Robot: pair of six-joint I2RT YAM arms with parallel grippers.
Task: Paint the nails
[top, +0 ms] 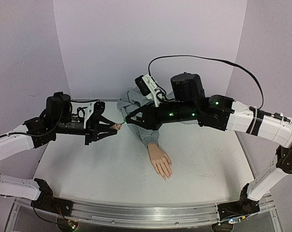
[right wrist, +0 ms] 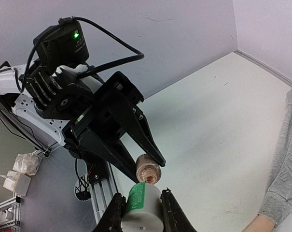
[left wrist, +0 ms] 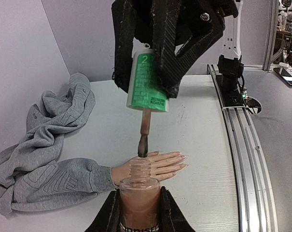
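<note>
L gripper point(left wrist: 138, 213): jaws closed on the bottle point(left wrist: 139, 193), gripping the glass body from both sides. Bottle on its side, neck open, pinkish-brown polish inside.

R gripper point(left wrist: 146, 89): jaws clamped on the cap point(left wrist: 146, 82), white w/ green label. Cap sits to the right of the bottle, stem and brush point(left wrist: 143, 145) pointing left.

Brush tip sits right at the bottle mouth. From the L wrist cam I can't tell if it's just inside the neck or just outside it. R wrist view is no help, since the cap hides the tip.

Both grippers meet tip to tip above the table point(top: 88, 169), left of centre in the top view.

Dummy hand point(left wrist: 155, 164): flat on the table, palm down, fingers toward the near edge w/ the rail point(left wrist: 242, 145). Wrist runs into a grey sweatshirt point(left wrist: 49, 145), bunched at the back wall.

Nails point(left wrist: 183, 157): on the fingertips, pale and glossy, well apart from the brush. Too small to tell whether any carry polish.
</note>
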